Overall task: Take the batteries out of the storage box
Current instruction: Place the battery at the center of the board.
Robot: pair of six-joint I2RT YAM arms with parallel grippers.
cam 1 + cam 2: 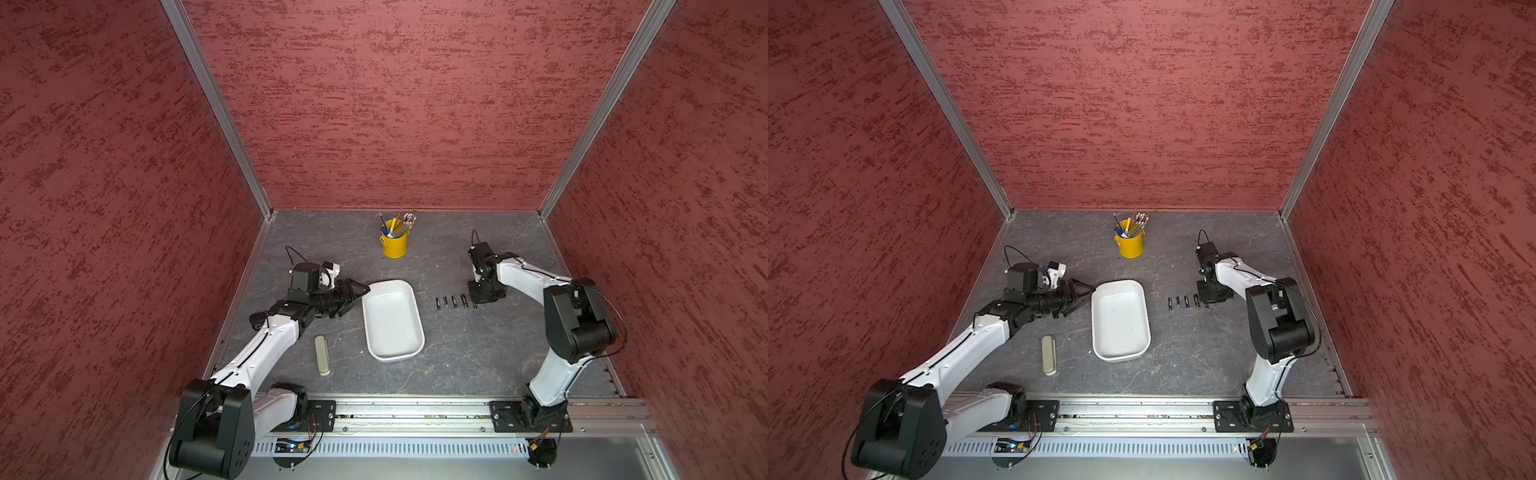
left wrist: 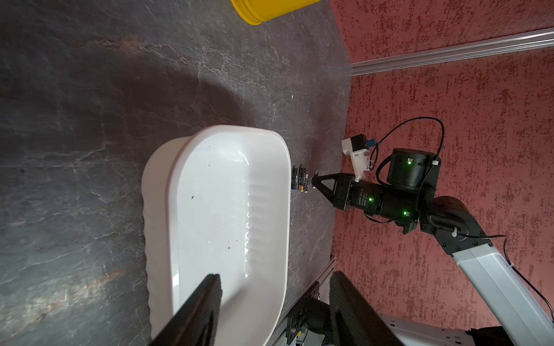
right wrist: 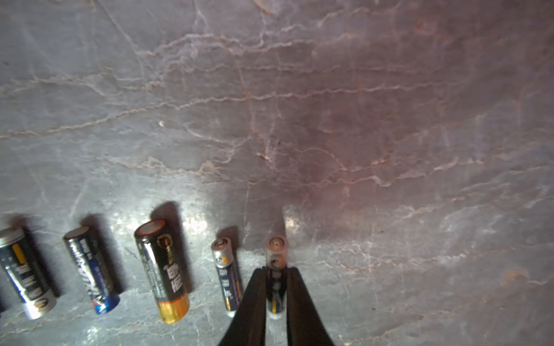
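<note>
The white storage box [image 1: 392,320] [image 1: 1120,320] [image 2: 227,209] lies mid-table with nothing in it. Several batteries [image 1: 454,302] [image 1: 1187,302] [image 3: 162,269] lie side by side on the table to its right. At the right end of that row my right gripper [image 3: 276,269] [image 1: 474,302] [image 2: 314,181] is shut on a small battery [image 3: 276,254], low over the table. My left gripper [image 2: 275,275] [image 1: 359,297] [image 1: 1086,296] is open at the box's far left corner. Both fingers are beside the corner, well above the table.
A yellow pencil cup [image 1: 393,241] [image 1: 1131,243] stands at the back centre. A slim beige case [image 1: 322,355] [image 1: 1049,355] lies left of the box. Red walls enclose three sides, and a metal rail [image 1: 415,409] runs along the front.
</note>
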